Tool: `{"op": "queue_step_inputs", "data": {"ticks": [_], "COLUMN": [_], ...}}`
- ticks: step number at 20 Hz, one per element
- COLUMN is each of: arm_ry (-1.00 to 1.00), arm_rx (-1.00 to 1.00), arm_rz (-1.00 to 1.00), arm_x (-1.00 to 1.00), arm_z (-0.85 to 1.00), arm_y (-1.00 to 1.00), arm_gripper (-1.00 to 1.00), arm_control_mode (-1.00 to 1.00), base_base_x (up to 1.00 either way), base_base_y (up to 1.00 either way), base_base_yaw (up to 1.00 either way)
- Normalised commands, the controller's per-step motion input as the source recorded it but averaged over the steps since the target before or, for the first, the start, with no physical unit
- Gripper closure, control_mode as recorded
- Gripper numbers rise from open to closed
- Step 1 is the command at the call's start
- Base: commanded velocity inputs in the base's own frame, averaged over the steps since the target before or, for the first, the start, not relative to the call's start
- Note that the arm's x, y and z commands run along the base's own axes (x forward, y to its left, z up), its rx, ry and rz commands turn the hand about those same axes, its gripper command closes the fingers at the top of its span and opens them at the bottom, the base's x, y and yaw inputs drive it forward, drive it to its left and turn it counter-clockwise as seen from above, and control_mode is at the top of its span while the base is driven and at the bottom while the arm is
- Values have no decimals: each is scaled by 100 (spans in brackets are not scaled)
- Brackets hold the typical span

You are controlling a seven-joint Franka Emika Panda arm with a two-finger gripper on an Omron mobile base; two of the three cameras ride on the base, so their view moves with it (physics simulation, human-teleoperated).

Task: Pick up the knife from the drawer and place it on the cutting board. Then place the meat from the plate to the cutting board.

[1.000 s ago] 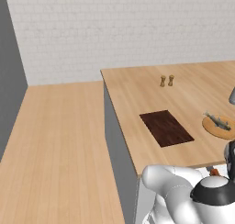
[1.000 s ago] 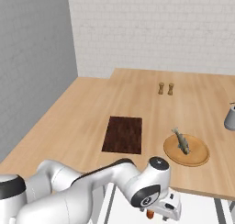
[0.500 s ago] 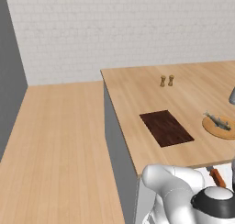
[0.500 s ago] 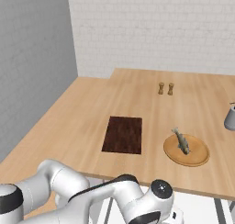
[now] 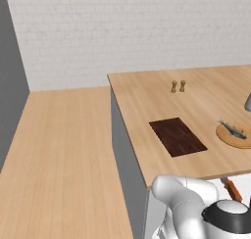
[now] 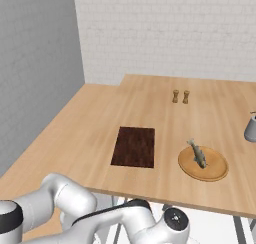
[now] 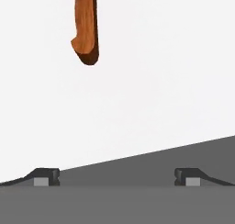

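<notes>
In the hand view the knife's orange-brown handle (image 7: pixel 86 25) lies on the white floor of the drawer (image 7: pixel 160 81), its blade cut off by the top edge. My gripper (image 7: pixel 117 177) is open and hangs short of the handle, its fingertips (image 7: pixel 46 176) spread wide with nothing between them. The same knife handle (image 5: pixel 230 188) peeks out below the counter's front edge. On the counter lies the dark cutting board (image 5: pixel 177 136) (image 6: pixel 134 146). To its right the greyish meat (image 5: pixel 233 129) (image 6: pixel 197 153) rests on the round tan plate (image 5: pixel 240 140) (image 6: pixel 212 170).
Two small wooden shakers (image 5: pixel 177 86) (image 6: pixel 180 96) stand behind the board. A grey pot (image 6: pixel 250 130) sits at the counter's right edge. My own white arm (image 5: pixel 191 203) bends down in front of the counter's front edge. The grey side panel (image 5: pixel 127 159) drops to the wooden floor on the left.
The arm has folded lower in front of the counter, and the hand has sunk below the right base view's bottom edge. Board, plate and meat have not moved.
</notes>
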Motion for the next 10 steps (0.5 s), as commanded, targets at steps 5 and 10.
{"op": "queue_step_inputs", "data": {"ticks": [5, 10], "arm_ry": [7, 4], "arm_rx": [0, 0], "arm_rz": [0, 0], "arm_x": [-9, -36], "arm_z": [-13, -10], "arm_y": [0, 0], "arm_gripper": [-100, -100], "arm_control_mode": [-100, -100], "base_base_x": [0, 0], "base_base_y": [0, 0], "base_base_yaw": [0, 0]}}
